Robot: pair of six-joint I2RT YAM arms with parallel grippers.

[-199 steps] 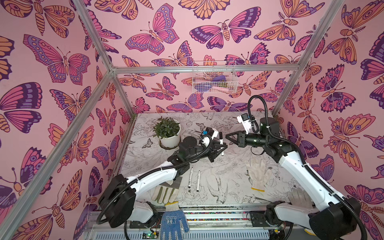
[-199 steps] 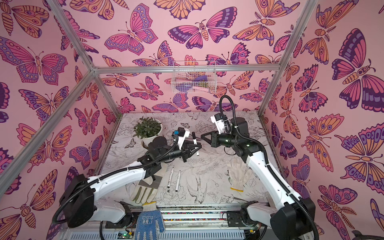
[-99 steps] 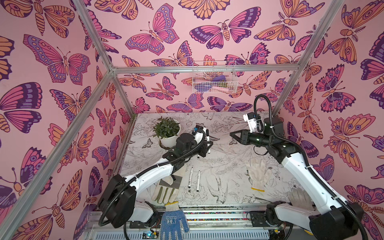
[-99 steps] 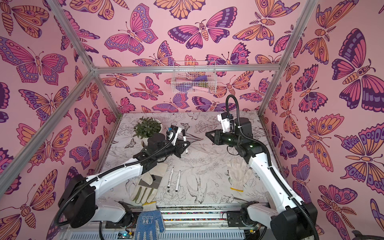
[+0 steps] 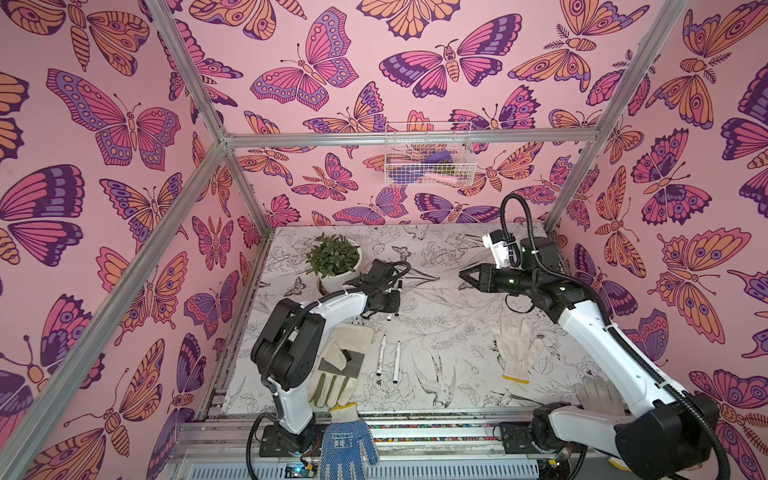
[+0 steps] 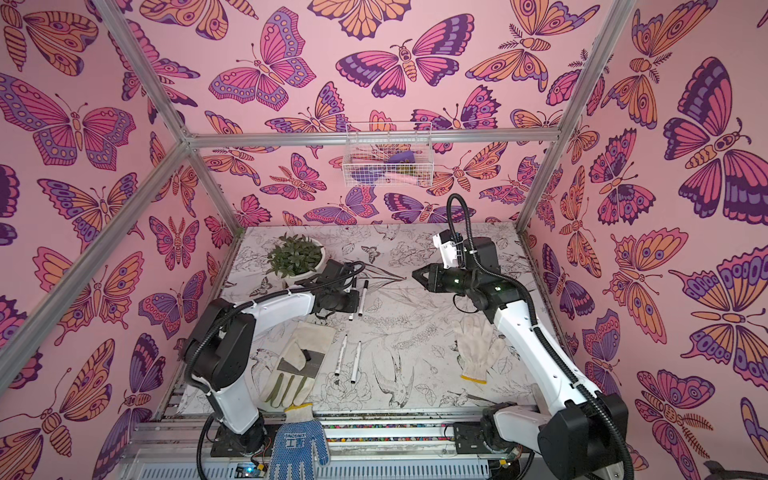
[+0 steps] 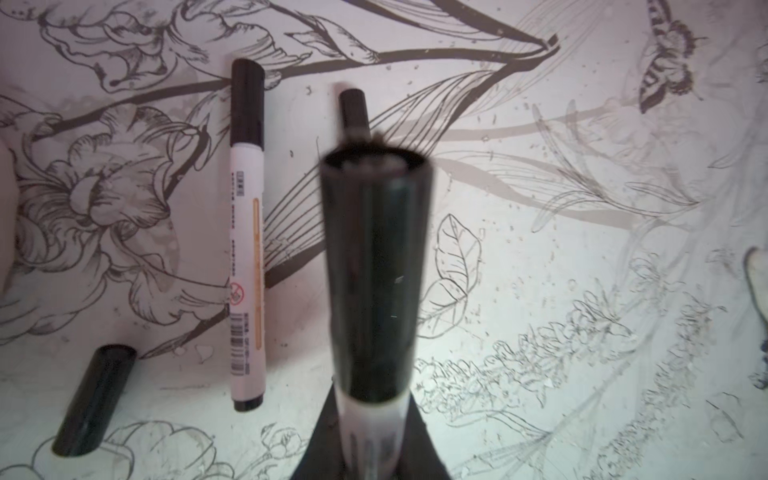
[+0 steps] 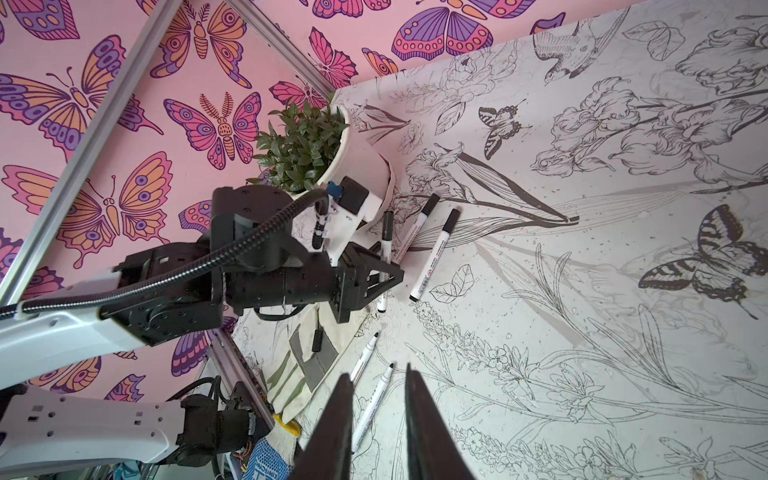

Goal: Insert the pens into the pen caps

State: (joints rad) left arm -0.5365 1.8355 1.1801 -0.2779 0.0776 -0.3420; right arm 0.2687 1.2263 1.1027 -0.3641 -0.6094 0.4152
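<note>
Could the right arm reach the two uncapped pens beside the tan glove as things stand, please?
Probably yes: the right hand is open and empty, and nothing lies between it and the uncapped pens.

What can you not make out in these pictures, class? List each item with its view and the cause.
1. Left wrist view: the held pen hides all but the black end of another pen.
2. Both top views: the wire basket contents, too small behind the mesh.
3. Both top views: print on the two uncapped pens, too small to read.
</note>
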